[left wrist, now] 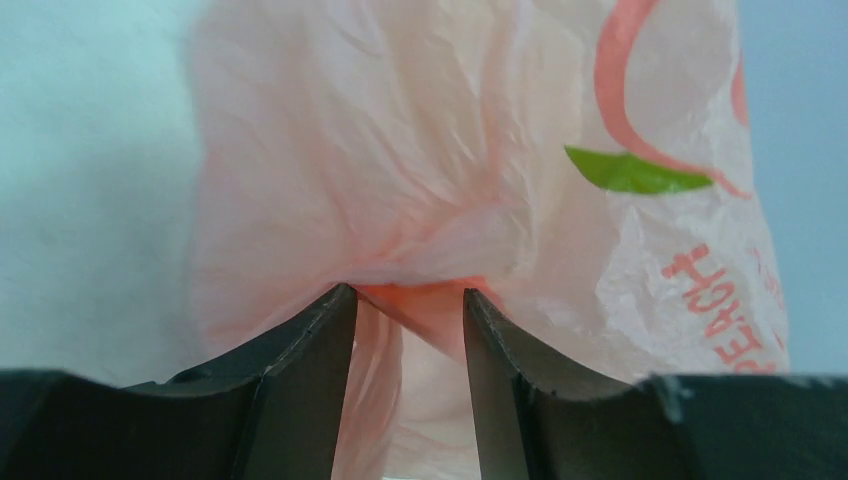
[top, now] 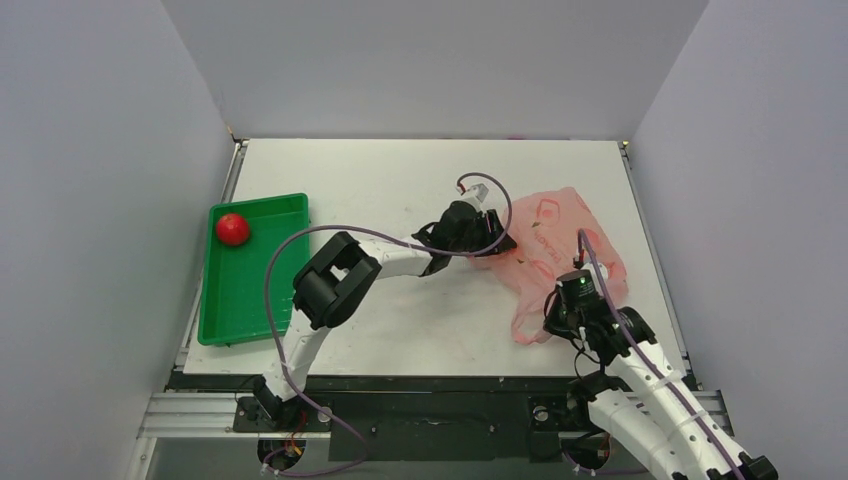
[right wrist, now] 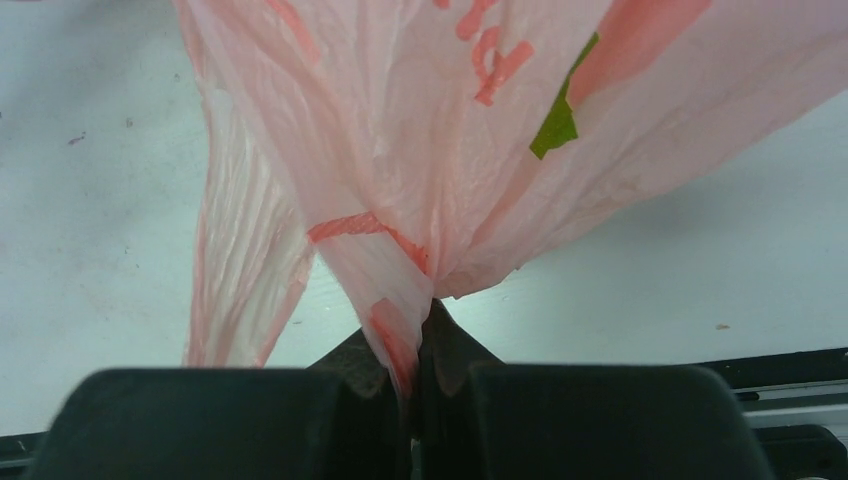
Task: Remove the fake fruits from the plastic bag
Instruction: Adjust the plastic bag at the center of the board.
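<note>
The pink plastic bag lies crumpled at the right of the table. My left gripper is at its left edge, jaws apart. In the left wrist view the gripper has a darker pink fold of the bag between its tips. My right gripper is at the bag's near end. In the right wrist view it is shut on a twisted strip of the bag, with a loop handle hanging to the left. The yellow and orange fake fruits are hidden.
A green tray stands at the left of the table with a round red fruit in its far corner. Grey walls close in the table on the left, right and back. The table's front edge runs just behind my right gripper.
</note>
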Robot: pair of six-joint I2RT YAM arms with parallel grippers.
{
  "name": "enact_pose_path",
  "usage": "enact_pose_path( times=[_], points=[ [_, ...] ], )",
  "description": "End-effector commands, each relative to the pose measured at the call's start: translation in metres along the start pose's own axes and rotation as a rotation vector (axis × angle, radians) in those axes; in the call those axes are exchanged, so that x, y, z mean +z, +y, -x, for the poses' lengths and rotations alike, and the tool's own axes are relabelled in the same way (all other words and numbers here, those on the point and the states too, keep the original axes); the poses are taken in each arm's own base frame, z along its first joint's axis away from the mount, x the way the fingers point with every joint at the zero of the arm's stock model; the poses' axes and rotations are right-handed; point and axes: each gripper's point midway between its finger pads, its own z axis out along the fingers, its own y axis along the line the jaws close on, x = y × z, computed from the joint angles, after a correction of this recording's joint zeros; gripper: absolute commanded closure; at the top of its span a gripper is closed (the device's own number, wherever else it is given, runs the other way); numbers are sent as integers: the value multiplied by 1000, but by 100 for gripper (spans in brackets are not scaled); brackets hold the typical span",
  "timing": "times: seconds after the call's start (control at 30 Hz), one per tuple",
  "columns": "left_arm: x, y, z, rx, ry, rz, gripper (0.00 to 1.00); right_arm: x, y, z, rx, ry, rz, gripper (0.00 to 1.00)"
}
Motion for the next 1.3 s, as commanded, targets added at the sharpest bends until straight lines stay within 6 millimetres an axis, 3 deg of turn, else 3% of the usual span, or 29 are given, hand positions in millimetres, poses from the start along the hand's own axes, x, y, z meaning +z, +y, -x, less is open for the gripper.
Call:
enact_pose_path(
  times=[0.0,0.13,0.17,0.3,0.5,0.6,0.73,0.9,1.17,1.27],
  points=[
    [10,-15,48,52,-100,3,58,-5,-3,10,14,-54,-22,100],
    [2,-25,43,81,-88,-2,56,-13,8,24,32,-105,29,100],
    [-2,-18,36,84,-73,15,55,-17,12,31,36,-125,44,100],
    [-45,-38,44,181,-120,36,47,-25,16,47,28,-171,45,89],
    [-98,-56,54,407,-92,26,38,-26,26,53,-38,-159,72,86],
    [-104,-50,49,470,-17,34,36,-27,31,52,-61,-151,102,86],
    [-100,-27,46,475,41,83,36,-30,35,52,-71,-155,130,88],
    [-100,3,53,427,9,186,36,-34,38,52,-76,-162,161,91],
    [-109,21,57,420,-25,252,36,-35,44,50,-100,-147,195,95],
    [-120,32,69,400,-70,308,36,-35,45,49,-103,-149,198,96]
  ],
)
